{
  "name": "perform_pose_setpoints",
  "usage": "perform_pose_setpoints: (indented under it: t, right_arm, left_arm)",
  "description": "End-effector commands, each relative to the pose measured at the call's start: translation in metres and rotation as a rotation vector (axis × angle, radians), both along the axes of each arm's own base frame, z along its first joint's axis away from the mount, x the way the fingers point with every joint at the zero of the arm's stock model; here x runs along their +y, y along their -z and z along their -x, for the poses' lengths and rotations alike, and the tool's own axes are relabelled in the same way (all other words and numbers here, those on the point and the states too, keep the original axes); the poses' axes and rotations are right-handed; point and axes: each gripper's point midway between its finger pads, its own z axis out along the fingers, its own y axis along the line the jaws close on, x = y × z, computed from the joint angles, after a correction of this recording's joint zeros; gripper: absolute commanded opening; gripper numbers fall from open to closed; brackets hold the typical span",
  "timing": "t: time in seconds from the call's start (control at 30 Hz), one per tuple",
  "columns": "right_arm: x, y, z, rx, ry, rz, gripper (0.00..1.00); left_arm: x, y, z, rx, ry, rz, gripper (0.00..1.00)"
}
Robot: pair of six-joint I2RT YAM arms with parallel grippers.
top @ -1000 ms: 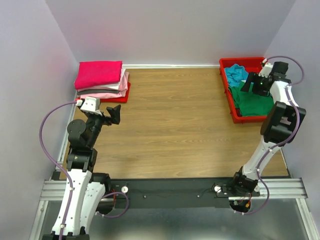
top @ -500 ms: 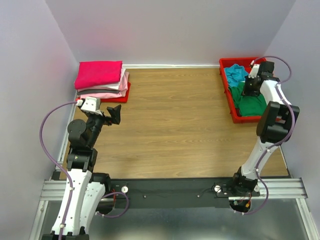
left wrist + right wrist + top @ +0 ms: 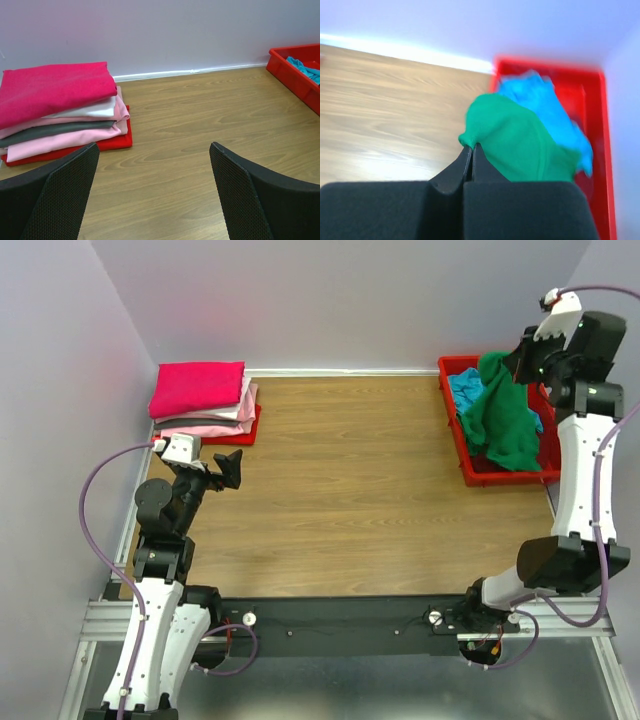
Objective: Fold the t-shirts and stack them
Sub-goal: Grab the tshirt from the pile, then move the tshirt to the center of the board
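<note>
Green cotton t-shirt (image 3: 500, 420) is pinched by a small fold in the closed right gripper (image 3: 471, 149), its tail draped into the red plastic bin (image 3: 470, 476). With so little cloth caught, it could be dropped. The left gripper (image 3: 155, 195) is spread wide, empty.

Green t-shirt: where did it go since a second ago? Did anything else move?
The right fingers, low in the red bin before, rose up with the green t-shirt pinched between them. It now hangs over the bin. The left fingers stayed open and still. The folded t-shirt stack and the teal t-shirt did not move.
</note>
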Motion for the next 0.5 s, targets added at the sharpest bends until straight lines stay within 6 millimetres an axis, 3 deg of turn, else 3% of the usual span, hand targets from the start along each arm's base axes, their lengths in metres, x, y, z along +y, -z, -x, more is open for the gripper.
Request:
perform_pose_setpoints:
  t: [0.0, 0.07, 0.17, 0.3, 0.47]
  right_arm:
    - [0.067, -0.082, 0.038, -0.16, -0.307, -0.07, 0.0]
    - [0.09, -0.121, 0.055, -0.239, -0.428, -0.111, 0.01]
    - [0.114, -0.157, 0.079, -0.318, -0.573, -0.15, 0.0]
    - [0.137, -0.185, 0.105, -0.364, -0.71, -0.222, 0.0]
    - [0.161, -0.2, 0.129, -0.367, -0.84, -0.308, 0.0]
  left_arm:
    - [-0.003, -0.006, 0.002, -0.029, 0.016, -0.006, 0.98]
    - [-0.005, -0.006, 0.002, -0.029, 0.026, -0.009, 0.98]
    - [-0.005, -0.005, 0.001, -0.026, 0.031, -0.011, 0.98]
    - [-0.007, -0.004, 0.0, -0.02, 0.041, -0.013, 0.97]
    - [-0.009, -0.006, 0.001, -0.025, 0.055, -0.013, 0.96]
